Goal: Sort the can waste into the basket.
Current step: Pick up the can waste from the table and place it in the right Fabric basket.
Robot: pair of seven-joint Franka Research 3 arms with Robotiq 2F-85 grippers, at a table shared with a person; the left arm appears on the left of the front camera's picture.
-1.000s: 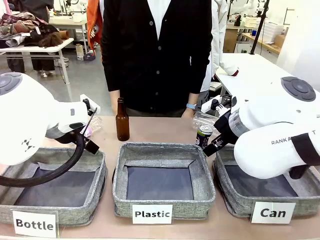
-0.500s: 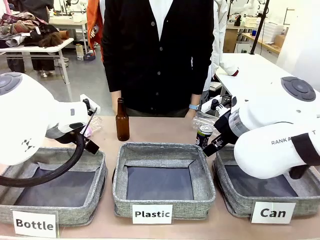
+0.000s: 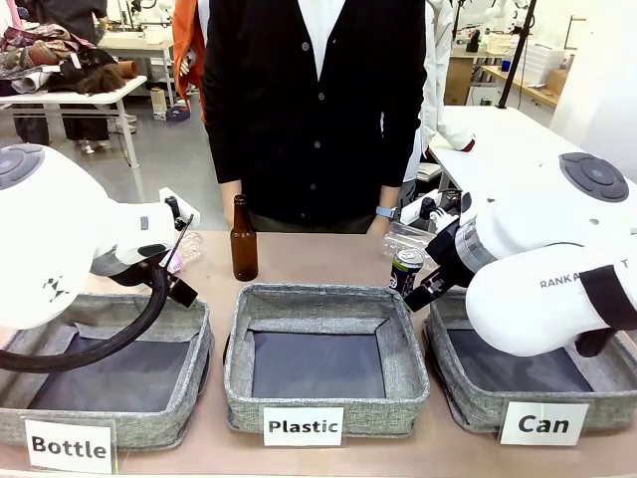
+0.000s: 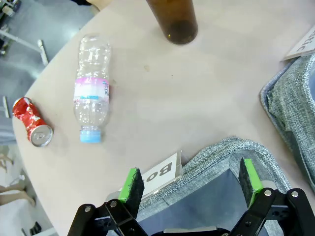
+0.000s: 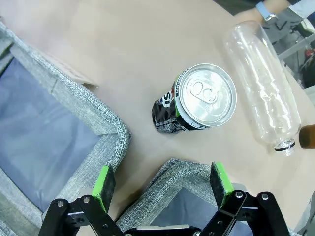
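A dented black and silver can (image 5: pixel 197 101) stands upright on the table just beyond the corner of the grey "Can" basket (image 5: pixel 179 172). My right gripper (image 5: pixel 162 181) hangs open over that corner, its green pads (image 5: pixel 104 181) holding nothing. From the front, the same can (image 3: pixel 405 271) sits between the "Plastic" basket and the Can basket (image 3: pixel 468 403). A crushed red can (image 4: pixel 31 128) lies on its side near the table's edge. My left gripper (image 4: pixel 189 181) is open above the rim of the "Bottle" basket (image 4: pixel 221 152).
A clear plastic bottle (image 4: pixel 92 98) lies beside the red can, and another clear bottle (image 5: pixel 261 88) lies past the black can. A brown glass bottle (image 3: pixel 244 239) stands behind the Plastic basket (image 3: pixel 323 383). A person stands at the far side, one hand (image 3: pixel 378 221) near the table.
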